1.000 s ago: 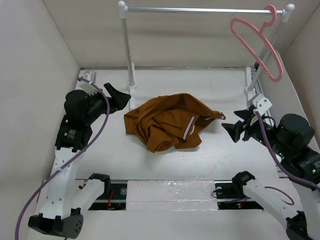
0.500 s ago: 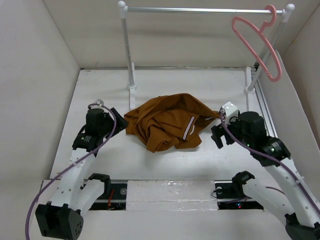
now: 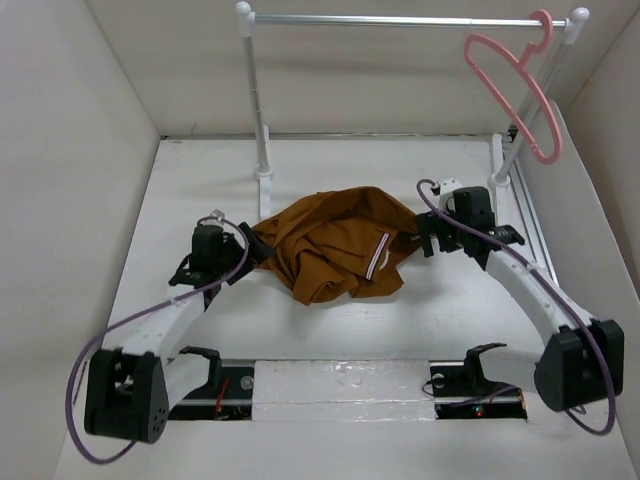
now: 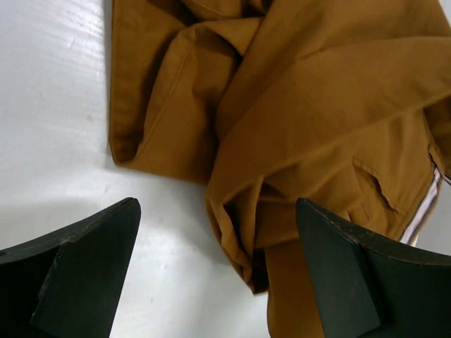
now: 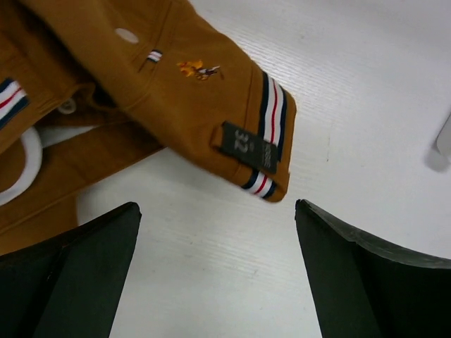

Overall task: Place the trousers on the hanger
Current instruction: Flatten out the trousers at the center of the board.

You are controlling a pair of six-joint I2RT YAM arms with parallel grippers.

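Observation:
The rust-brown trousers [image 3: 335,245] lie crumpled in a heap on the white table, striped waistband trim showing. The pink hanger [image 3: 512,88] hangs by its hook from the right end of the silver rail. My left gripper [image 3: 252,247] is open at the heap's left edge; in the left wrist view [image 4: 215,271] a fold of the trousers [image 4: 303,120] lies just ahead of its spread fingers. My right gripper [image 3: 428,238] is open at the heap's right end; in the right wrist view [image 5: 215,271] the waistband corner with a size label [image 5: 243,144] lies just ahead.
A silver rail [image 3: 400,20] on white posts [image 3: 258,110] stands at the back. White walls enclose the table on the left, back and right. A taped strip [image 3: 340,380] runs along the near edge between the arm bases.
Both arms have swung down and inward from raised positions at the sides to the table, each gripper now low at an end of the trousers. The trousers and hanger have not moved.

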